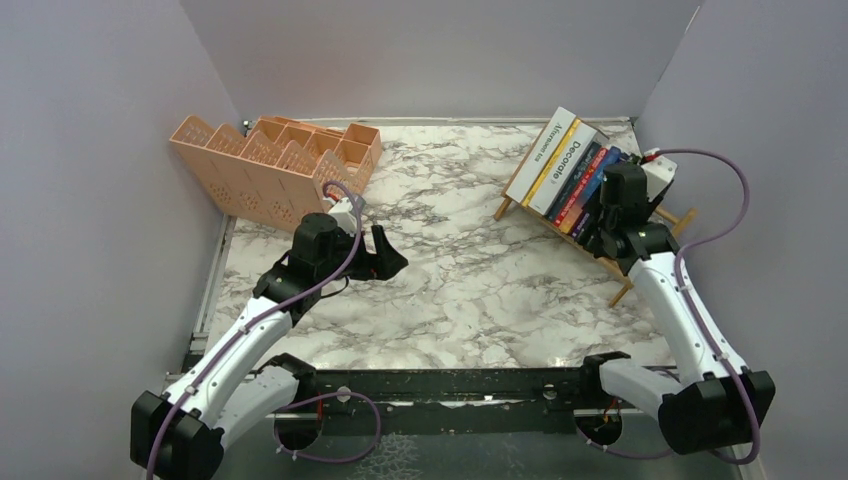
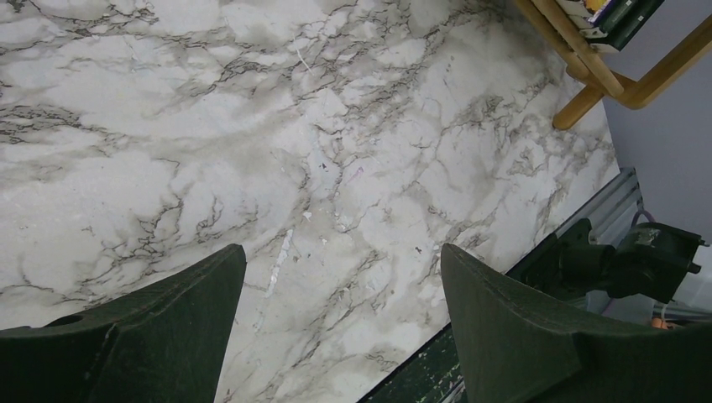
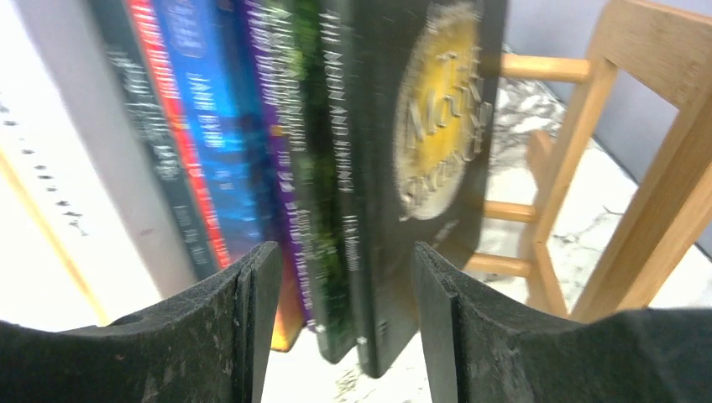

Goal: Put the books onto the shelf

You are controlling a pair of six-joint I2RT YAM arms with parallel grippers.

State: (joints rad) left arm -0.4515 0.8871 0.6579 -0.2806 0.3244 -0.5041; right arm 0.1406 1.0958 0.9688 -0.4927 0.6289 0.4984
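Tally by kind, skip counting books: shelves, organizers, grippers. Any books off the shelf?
Wooden shelf: 1, holding the books
Peach organizer: 1
Grippers: 2, left gripper and right gripper, both open
Books off the shelf in view: 0
Total: 4

The top external view looks steeply down from above and behind both arm bases, far enough back to take in the whole marble table [image 1: 450, 300] and the three walls around it. The left wrist view sits low over the tabletop, looking out past the left gripper [image 2: 342, 252] toward the table's right side. The right wrist view, past the right gripper [image 3: 346, 252], sits very close to the books [image 3: 369, 168]; it is blurred and apparently faces their spines. All three views catch the wooden shelf [image 1: 622, 290].
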